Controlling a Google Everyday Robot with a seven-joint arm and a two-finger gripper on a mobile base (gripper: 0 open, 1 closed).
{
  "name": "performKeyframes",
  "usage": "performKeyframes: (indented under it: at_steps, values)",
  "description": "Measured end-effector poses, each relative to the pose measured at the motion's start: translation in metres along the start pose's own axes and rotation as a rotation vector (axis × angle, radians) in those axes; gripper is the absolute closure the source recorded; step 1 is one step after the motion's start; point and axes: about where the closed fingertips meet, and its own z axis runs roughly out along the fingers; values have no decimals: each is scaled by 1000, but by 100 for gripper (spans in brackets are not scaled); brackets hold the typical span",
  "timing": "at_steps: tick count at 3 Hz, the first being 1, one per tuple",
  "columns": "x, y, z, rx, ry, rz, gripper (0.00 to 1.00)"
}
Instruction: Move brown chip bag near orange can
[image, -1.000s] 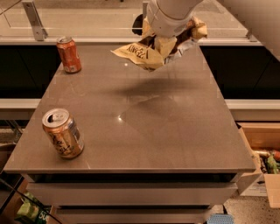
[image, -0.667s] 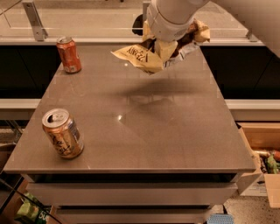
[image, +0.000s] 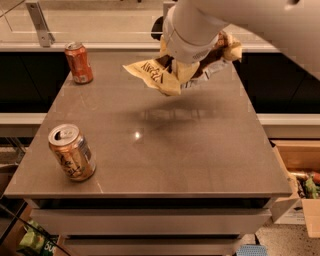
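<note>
The brown chip bag (image: 157, 74) hangs in the air over the back middle of the table, with its cream-yellow end and lettering pointing left and its dark brown part under the arm. My gripper (image: 194, 67) is shut on the bag, mostly hidden behind the white wrist. The bag's shadow falls on the table below it. The orange can (image: 71, 152), pale golden-orange with a silver top, stands upright near the front left corner, far from the bag.
A deeper red-orange can (image: 79, 62) stands at the back left corner of the grey-brown table (image: 200, 150). A counter with a metal bracket (image: 40, 22) runs behind. Cardboard boxes (image: 300, 180) sit on the floor at the right.
My gripper has carried the chip bag a little to the left and slightly toward the front of the table. Both cans have stayed put.
</note>
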Motion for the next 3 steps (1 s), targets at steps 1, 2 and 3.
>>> performKeyframes:
  at_steps: [1, 2, 3]
  values:
    - [-13, 10, -8, 11, 33, 27, 100]
    - [-28, 25, -13, 24, 60, 67, 100]
    - [-41, 43, -15, 46, 72, 121, 100]
